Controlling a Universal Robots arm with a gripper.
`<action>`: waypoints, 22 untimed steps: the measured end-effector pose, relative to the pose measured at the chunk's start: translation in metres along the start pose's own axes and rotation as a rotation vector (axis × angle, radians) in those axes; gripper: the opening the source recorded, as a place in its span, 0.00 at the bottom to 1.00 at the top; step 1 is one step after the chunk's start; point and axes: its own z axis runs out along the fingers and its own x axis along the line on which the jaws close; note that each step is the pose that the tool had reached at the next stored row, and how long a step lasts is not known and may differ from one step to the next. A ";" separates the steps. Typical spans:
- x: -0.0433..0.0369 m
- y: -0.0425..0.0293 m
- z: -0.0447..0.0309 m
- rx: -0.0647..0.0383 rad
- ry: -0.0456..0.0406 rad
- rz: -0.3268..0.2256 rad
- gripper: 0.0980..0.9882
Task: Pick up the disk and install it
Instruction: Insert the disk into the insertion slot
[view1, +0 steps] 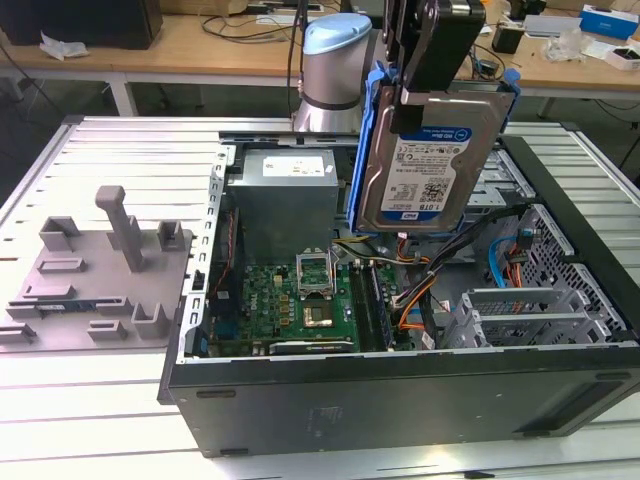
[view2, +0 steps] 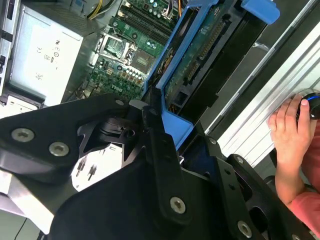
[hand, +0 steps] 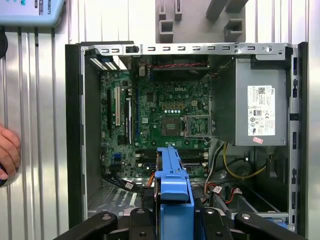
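Exterior view, left to right.
- Grey fixture plate (view1: 100, 270): lying on slatted counter (view1: 80, 440).
- Open computer case (view1: 400, 400): power supply (view1: 285, 195) and motherboard (view1: 300, 300) exposed.
- Disk (view1: 425, 165): hanging upright above case, touching nothing below; pincer (view1: 432, 95) clamped on its upper end.
- Drive cage (view1: 520, 310): lower, toward right.
- Handling, my guess: stiff, dense, shock-shy; blue plastic frame may flex. Hold metal end, spare circuit-board side.

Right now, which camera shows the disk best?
The exterior view: the disk, held by the gripper, shows its labelled face. The second wrist view shows its circuit-board side; the first wrist view its blue frame edge-on.
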 end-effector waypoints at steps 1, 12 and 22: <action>0.0000 -0.0002 0.0000 0.000 0.0000 0.000 0.30; 0.0000 -0.0001 0.0001 0.000 0.0001 0.000 0.30; 0.0137 0.0009 0.0015 0.012 -0.0403 0.001 0.30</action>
